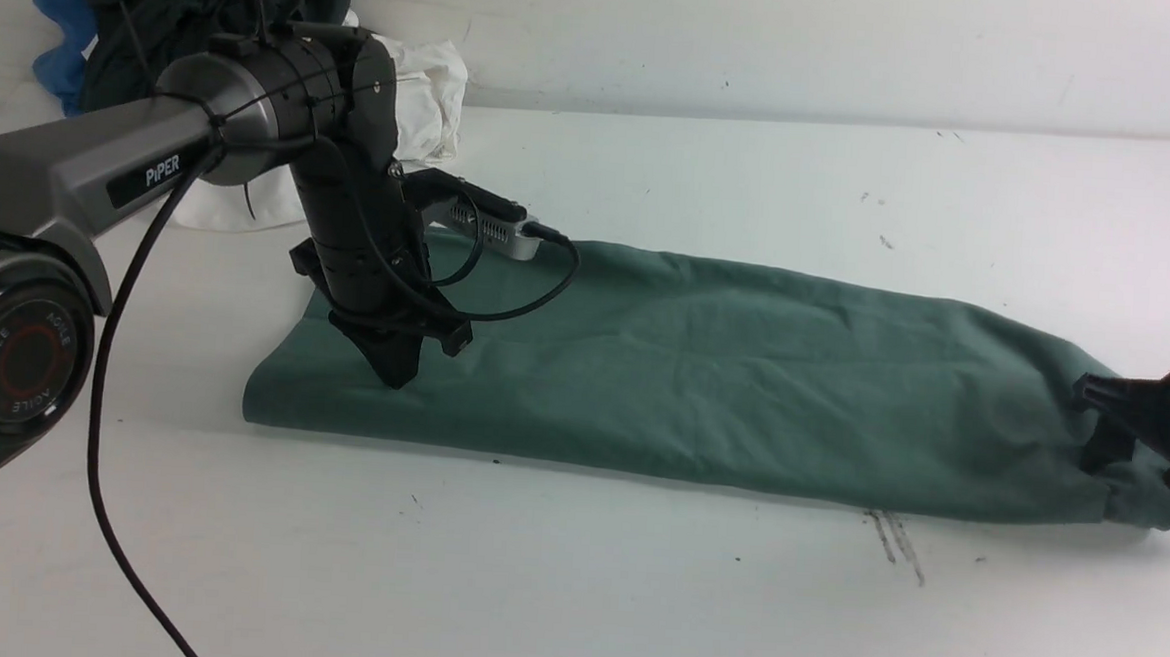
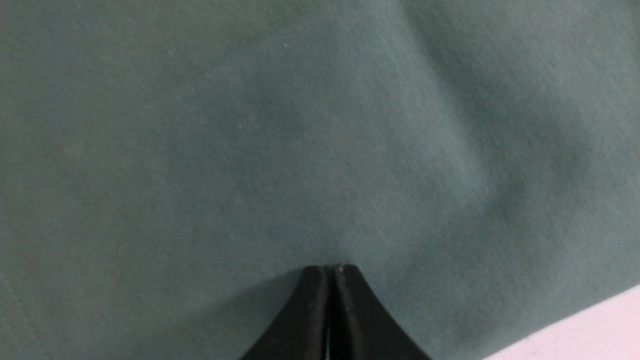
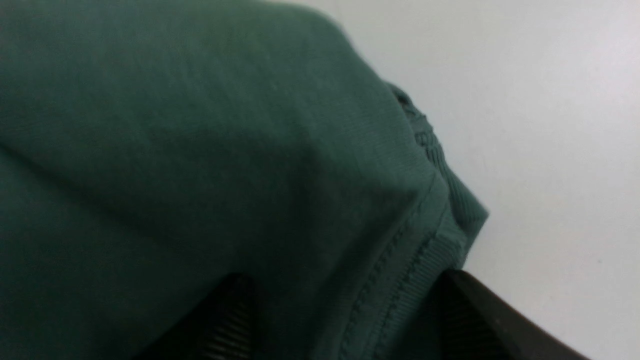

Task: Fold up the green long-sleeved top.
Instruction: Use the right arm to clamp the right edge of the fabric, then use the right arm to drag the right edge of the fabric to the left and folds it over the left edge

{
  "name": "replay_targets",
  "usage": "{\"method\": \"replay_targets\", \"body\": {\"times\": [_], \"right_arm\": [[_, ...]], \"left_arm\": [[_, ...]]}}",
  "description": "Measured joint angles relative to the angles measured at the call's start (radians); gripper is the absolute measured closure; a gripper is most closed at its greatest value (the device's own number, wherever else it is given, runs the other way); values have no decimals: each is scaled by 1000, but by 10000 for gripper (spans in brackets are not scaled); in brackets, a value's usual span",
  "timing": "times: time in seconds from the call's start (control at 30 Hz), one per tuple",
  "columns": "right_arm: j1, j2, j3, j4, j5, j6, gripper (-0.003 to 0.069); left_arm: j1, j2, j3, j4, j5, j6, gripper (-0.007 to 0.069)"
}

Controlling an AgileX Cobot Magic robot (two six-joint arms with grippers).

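Our left pincer (image 1: 397,374), tips together, pins the green long-sleeved top (image 1: 743,377) to the table (image 1: 631,591) so it cannot slide, while our right pincer (image 3: 342,280) gapes astride its ribbed end (image 3: 450,200).

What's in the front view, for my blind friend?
A green long-sleeved top lies in a long strip on a white table. The shut left gripper touches one end; the open right gripper is at the other.
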Motion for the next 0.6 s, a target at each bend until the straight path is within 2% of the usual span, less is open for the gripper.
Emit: {"method": "replay_targets", "body": {"times": [0.17,0.3,0.33,0.37,0.4,0.5,0.6], "right_arm": [[0,12,-16,2,13,-26,222],[0,12,-19,29,16,-100,363],[0,11,-20,41,19,-134,428],[0,2,-21,52,31,-207,540],[0,-10,-21,51,42,-253,588],[-10,-72,-20,2,70,-314,617],[-56,-169,-20,-100,81,-270,617]], "left_arm": [[0,1,0,0,0,0,632],[0,1,0,0,0,0,632],[0,1,0,0,0,0,632],[0,0,0,0,0,0,632],[0,-3,0,0,0,0,632],[0,-41,0,0,0,0,632],[0,-120,0,0,0,0,632]]}}
